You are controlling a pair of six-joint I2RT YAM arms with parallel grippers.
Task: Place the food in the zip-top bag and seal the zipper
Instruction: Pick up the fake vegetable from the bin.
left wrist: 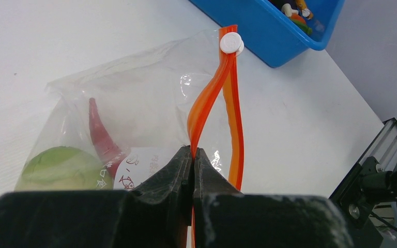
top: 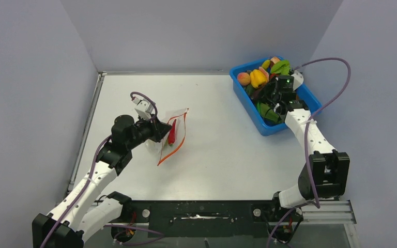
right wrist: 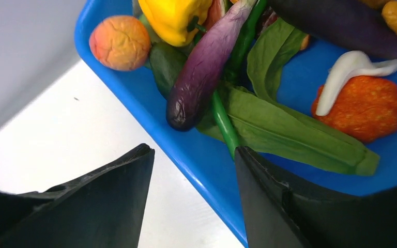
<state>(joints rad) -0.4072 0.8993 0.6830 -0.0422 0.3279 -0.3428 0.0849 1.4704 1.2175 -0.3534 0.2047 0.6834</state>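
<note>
Left gripper: my fingers are pressed together on one lip of the zipper, pinching the orange-red strip and holding the bag mouth up off the table.
Bag: near the left-centre of the table, just beside my left wrist; the two orange lips bow apart, so the mouth is open. The white slider sits at the far end of the strip.
Inside bag: a chili and a green round one, both resting low against the plastic.
Right gripper: fingers part open with nothing between them, hanging over the near wall of the tub, one finger above the table and the other above the tub.
Tub contents: eggplant closest to my open fingers, then peach, yellow pepper, leafy greens and an orange lumpy piece.
Step in hand: I judge it as loading; some food is bagged, most is in the tub, and sealing is not started.
Next move: likely drop the right fingers across the eggplant's body, close, lift clear of the tub wall, and carry it to the open mouth while my left keeps its pinch.
Risk: the thin strip could slip or the mouth could collapse shut.
</note>
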